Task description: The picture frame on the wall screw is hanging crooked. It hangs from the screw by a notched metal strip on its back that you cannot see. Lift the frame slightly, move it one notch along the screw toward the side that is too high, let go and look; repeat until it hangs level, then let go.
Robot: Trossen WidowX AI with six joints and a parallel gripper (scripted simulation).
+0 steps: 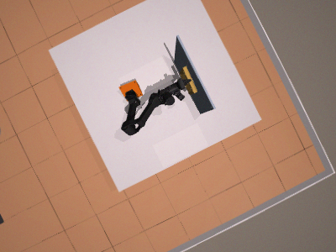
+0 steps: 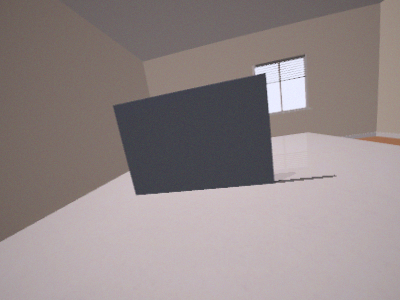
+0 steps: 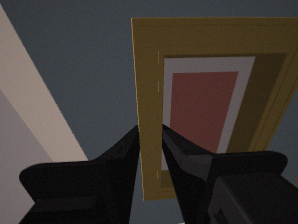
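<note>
Overall, the dark wall panel (image 1: 205, 98) (image 2: 197, 137) (image 3: 75, 55) stood upright on the white table (image 1: 101, 139) (image 2: 200, 240) and blocked the exterior view of arm and frame. The gold picture frame (image 1: 193, 86) (image 3: 149, 75) was against the panel's arm-facing side. The gripper (image 1: 187, 82) (image 3: 149, 128) had its fingers closed on one frame side bar. The orange base plate (image 1: 123, 89) stood well apart; table surface extended beyond both panel ends.

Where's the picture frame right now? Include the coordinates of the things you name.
In the top view, the picture frame (image 1: 193, 86) (image 3: 150, 100) is against the dark panel (image 1: 204, 98) (image 2: 200, 140) (image 3: 65, 55), on its arm-facing side, gripped by the gripper (image 1: 186, 81) (image 3: 149, 128).
</note>
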